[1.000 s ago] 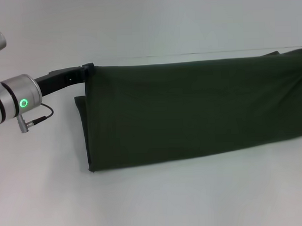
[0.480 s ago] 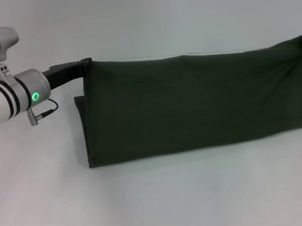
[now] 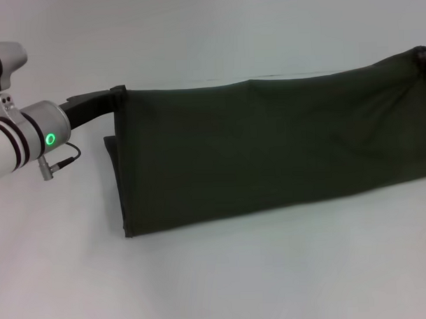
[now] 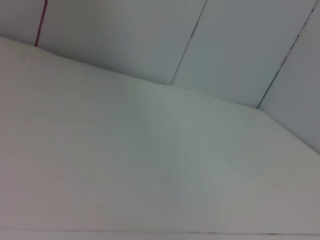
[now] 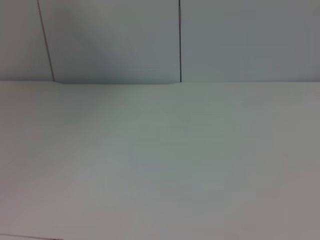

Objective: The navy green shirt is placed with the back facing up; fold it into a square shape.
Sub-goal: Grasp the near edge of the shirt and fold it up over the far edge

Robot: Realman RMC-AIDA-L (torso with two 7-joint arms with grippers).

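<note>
Two black claws hold up the large dark olive-green shirt of soft matte fabric [image 3: 269, 150] by its upper edge, one at each end. The left claw [image 3: 117, 94] sits at the shirt's upper left corner, where the cloth meets the tip of the black finger; it looks pinched onto that corner, since the edge hangs taut from that spot. Behind it run a black link, then a silver wrist with black bands and a lit green ring [image 3: 50, 139], with a thin dark cable [image 3: 66, 159] looping beneath. The right claw [image 3: 425, 56] shows only as a small dark bit at the shirt's upper right corner, mostly cut off by the frame's edge; whether its fingers are pressed together cannot be told, though the cloth rises to a peak there.

Between those two corners the shirt's top edge stretches nearly straight, a little higher at the right end than at the left. The fabric hangs as a wide sheet, with soft creases fanning from the right corner. Its lower edge rests on the pale grey counter [image 3: 217, 278], running from a lower corner near the left end upward toward the right. Just left of the hanging sheet, a narrow flap of the same cloth peeks out behind it, low near the counter.

Both wrist views show only the bare pale counter and light wall panels beyond it.
</note>
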